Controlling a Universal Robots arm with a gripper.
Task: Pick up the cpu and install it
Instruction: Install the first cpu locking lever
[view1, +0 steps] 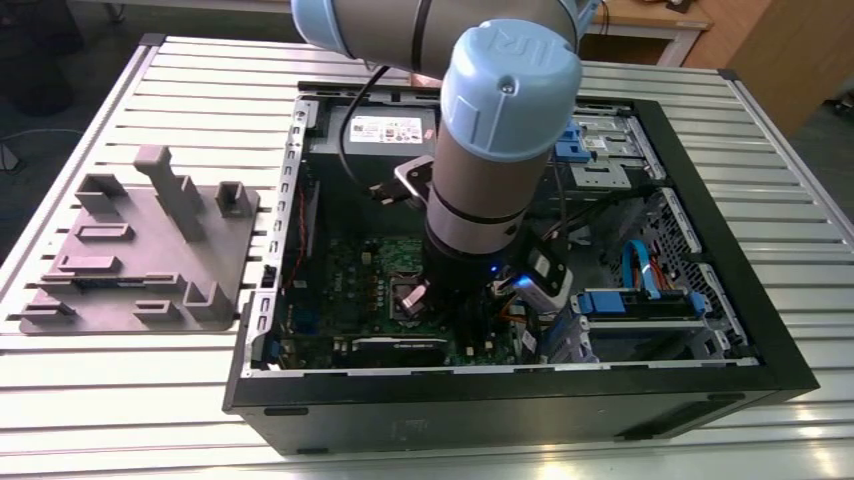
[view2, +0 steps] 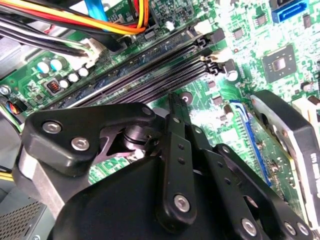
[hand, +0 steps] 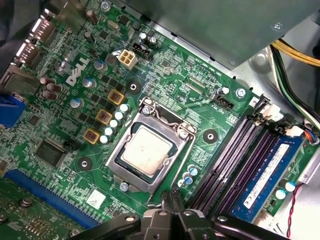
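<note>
The cpu (hand: 146, 150), a silver-grey square with a pale rim, lies flat inside the dark socket with its metal frame (hand: 150, 152) on the green motherboard (hand: 170, 75). In the first wrist view my gripper (hand: 170, 196) hovers just beside the socket's edge, apart from the cpu. Its thin black fingers are pressed together with nothing between them. The second wrist view has the gripper's black linkage (view2: 175, 165) over the board next to the memory slots. In the exterior view the arm (view1: 487, 190) reaches down into the open computer case, covering part of the socket (view1: 404, 296).
A grey plastic tray (view1: 134, 250) with raised blocks lies on the slatted table at the exterior view's left. Black case walls (view1: 534, 395) ring the board. Memory slots (hand: 235, 155), a blue memory stick (hand: 265, 172), bundled cables (view2: 100, 20) and the power supply (hand: 210, 25) crowd the socket.
</note>
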